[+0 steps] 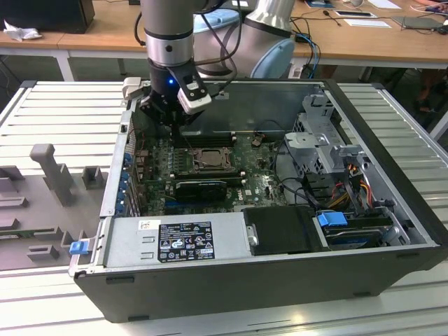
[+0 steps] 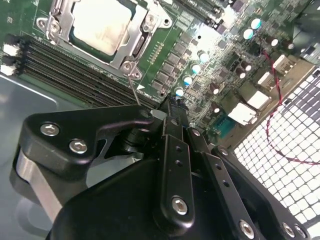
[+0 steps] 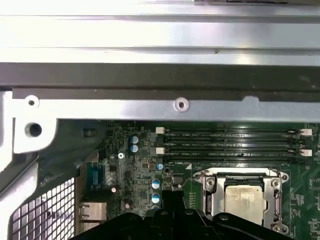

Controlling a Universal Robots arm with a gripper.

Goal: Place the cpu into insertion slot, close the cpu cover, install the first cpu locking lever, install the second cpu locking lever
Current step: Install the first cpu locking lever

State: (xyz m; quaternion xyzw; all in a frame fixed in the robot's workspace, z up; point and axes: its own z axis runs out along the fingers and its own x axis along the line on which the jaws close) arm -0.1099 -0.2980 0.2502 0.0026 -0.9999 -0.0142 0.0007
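Your claw (image 2: 167,107) clenched; grasp on anything unclear. CPU (image 2: 100,25) seated in insertion slot (image 3: 239,178) under lowered cpu cover (image 2: 135,42), just ahead of tips. Thin locking lever (image 2: 133,85) points from cover corner toward tips.

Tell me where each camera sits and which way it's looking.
Exterior view: outside the open computer case, looking down into it; the arm and gripper show.
Second wrist view: on the wrist, looking along the gripper's black body to the motherboard.
First wrist view: on the wrist, facing the motherboard and the case's wall; the gripper's dark tip shows.
Shared: both wrist views show the cpu framed by the cpu cover, beside the memory slots.
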